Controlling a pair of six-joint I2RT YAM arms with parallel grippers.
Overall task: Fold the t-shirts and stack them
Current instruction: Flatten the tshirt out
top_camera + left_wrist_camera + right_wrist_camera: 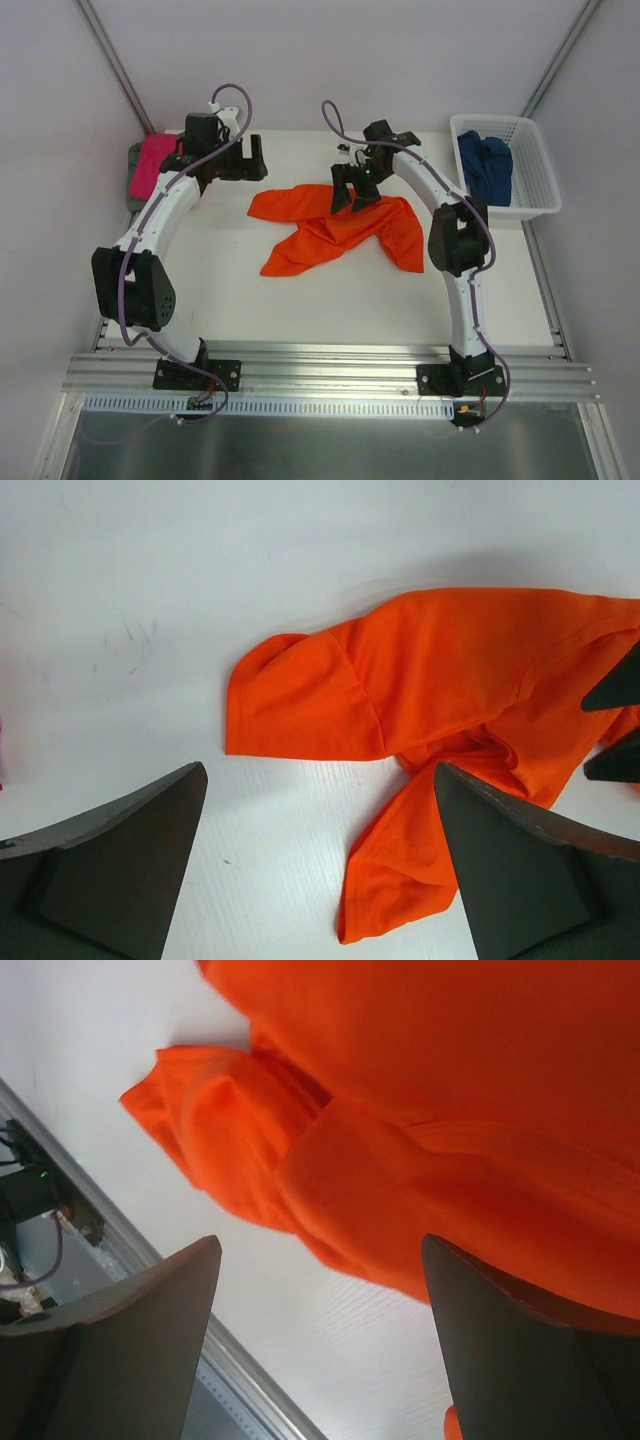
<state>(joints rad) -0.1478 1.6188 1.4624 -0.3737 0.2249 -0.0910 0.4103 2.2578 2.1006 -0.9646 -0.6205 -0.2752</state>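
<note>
The bright orange short-sleeved cloth t-shirt (340, 232) lies crumpled and twisted near the middle of the white tabletop (300, 310). 1 sleeve (290, 700) is spread flat towards the left arm, and the rest is bunched into folds.

The right pincer (353, 203) hangs directly over the shirt's far edge. Its jaws are wide apart and, in the right wrist view, orange cloth (450, 1110) fills the space below them with nothing pinched. The left pincer (235, 165) is also wide and holds nothing. It hovers over bare tabletop just beside the flat sleeve.

A magenta pink shirt (155, 160) rests on a grey one (133, 185) in the far left corner. How neatly these 2 are folded cannot be told. The dark blue shirt (485, 165) sits in the white plastic lattice basket (540, 195) at the far right.

The step in hand appears to be taking hold of the orange shirt to spread it, so no fold has begun on it. The next move likely calls for the right pincer to drop and nip a single layer at the edge. The left would then take the sleeve side, and the 2 would draw the cloth flat.
</note>
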